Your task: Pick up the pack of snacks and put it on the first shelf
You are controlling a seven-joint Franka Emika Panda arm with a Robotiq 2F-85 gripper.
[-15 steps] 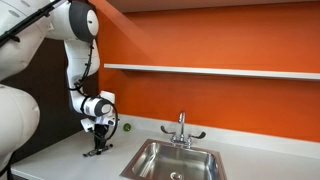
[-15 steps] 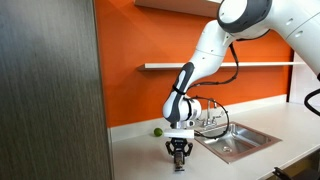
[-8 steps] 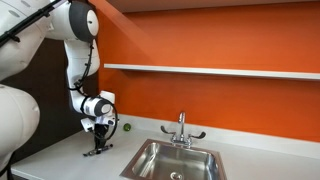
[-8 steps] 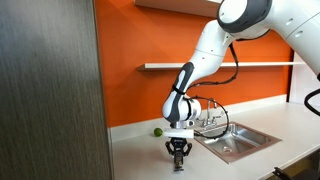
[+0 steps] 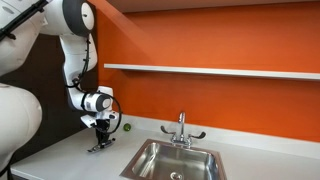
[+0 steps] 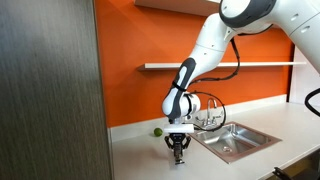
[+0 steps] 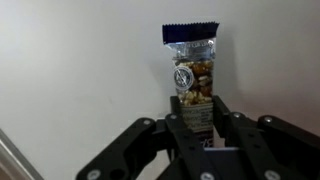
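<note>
Arm [image 5: 75, 60] bent down over the tabletop [image 5: 55, 160], jaws clamped on the pack of snacks [image 7: 190, 65].
In both exterior views the arm folds down from the top of the frame, its wrist pointing straight down at the white tabletop, left of the sink [image 5: 175, 160]. In the wrist view the jaws grip the pack around its middle at lower centre, and the pack stretches toward upper centre. I cannot tell whether it touches the tabletop. The shelf [image 5: 210, 70] runs along the orange wall, well above the pack. A green ball [image 5: 125, 127] lies just right of the wrist.
</note>
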